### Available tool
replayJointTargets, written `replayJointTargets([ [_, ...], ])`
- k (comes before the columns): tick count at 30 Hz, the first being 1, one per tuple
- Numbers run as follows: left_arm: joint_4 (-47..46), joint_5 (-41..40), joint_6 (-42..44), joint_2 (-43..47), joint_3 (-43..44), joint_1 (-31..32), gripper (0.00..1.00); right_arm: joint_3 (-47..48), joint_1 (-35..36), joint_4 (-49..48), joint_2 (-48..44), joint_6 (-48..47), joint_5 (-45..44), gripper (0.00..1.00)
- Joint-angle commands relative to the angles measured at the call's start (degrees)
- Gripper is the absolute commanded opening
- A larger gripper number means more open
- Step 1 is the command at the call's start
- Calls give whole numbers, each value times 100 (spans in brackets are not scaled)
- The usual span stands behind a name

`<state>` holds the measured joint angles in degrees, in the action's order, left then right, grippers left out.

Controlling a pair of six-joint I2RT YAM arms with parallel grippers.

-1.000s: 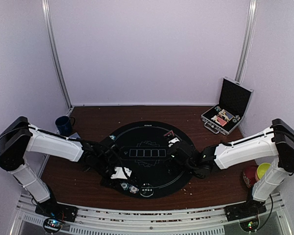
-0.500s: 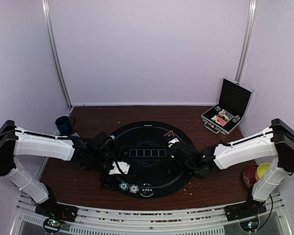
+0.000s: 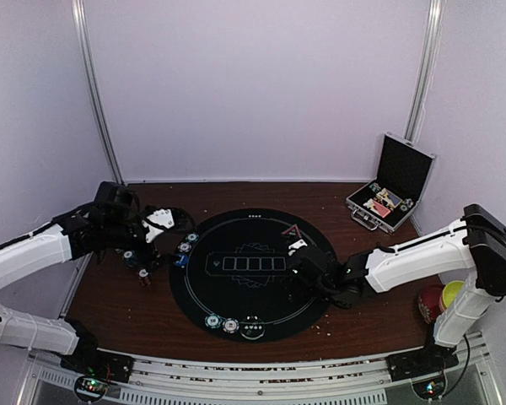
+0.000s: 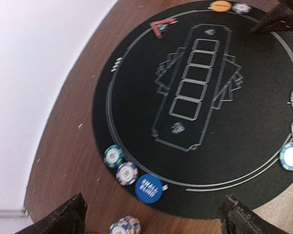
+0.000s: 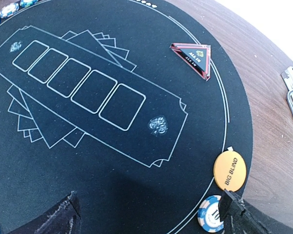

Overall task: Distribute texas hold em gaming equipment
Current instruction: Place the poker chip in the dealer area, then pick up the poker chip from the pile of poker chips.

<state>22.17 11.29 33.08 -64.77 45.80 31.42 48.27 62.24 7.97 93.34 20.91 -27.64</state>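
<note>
The left arm has swung from the near edge of the mat [image 3: 253,291] out to its far-left rim, and the white bundle that hung low there has gone with it. A white patch [image 3: 158,221] beside that arm in the overhead view may be playing cards, but we cannot tell. The left pincer [image 4: 154,219] stands wide open with nothing between its fingers, above two chips [image 4: 126,173] and the blue disc [image 4: 149,187] on the left rim. The right pincer [image 5: 151,219] is open and empty too, low over the right rim, just beside the orange disc [image 5: 229,170] and another chip. The red triangle [image 5: 193,57] lies at the mat's far-right edge. More chips sit along the near edge, and others stand in stacks on the bare tabletop [image 3: 118,312]. We judge the job to be partway done: chips and markers are out, the five card boxes are bare, and gear remains in the case [image 3: 396,173].
</note>
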Motion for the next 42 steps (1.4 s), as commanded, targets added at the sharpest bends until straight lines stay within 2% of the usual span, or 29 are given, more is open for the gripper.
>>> replayJointTargets([
  [1,116,-601,-579,650,-272,-670,98,273,168,222,141,191,-92,100],
  [6,161,-219,-764,952,-646,-1813,98,319,423,192,118,493,743,100],
  [9,89,166,-785,882,-760,-2428,98,88,558,62,114,601,941,100],
  [13,-21,300,-831,262,-730,-3020,98,-418,583,-337,127,504,733,100],
  [20,-272,621,-736,-621,-647,-3793,95,-545,613,-526,-192,351,662,100],
  [31,-707,623,-627,-1615,-464,-3887,83,-615,614,-489,-376,319,393,100],
  [42,-1078,707,-597,-1806,-487,-3883,74,-608,608,-480,-360,304,384,100],
])
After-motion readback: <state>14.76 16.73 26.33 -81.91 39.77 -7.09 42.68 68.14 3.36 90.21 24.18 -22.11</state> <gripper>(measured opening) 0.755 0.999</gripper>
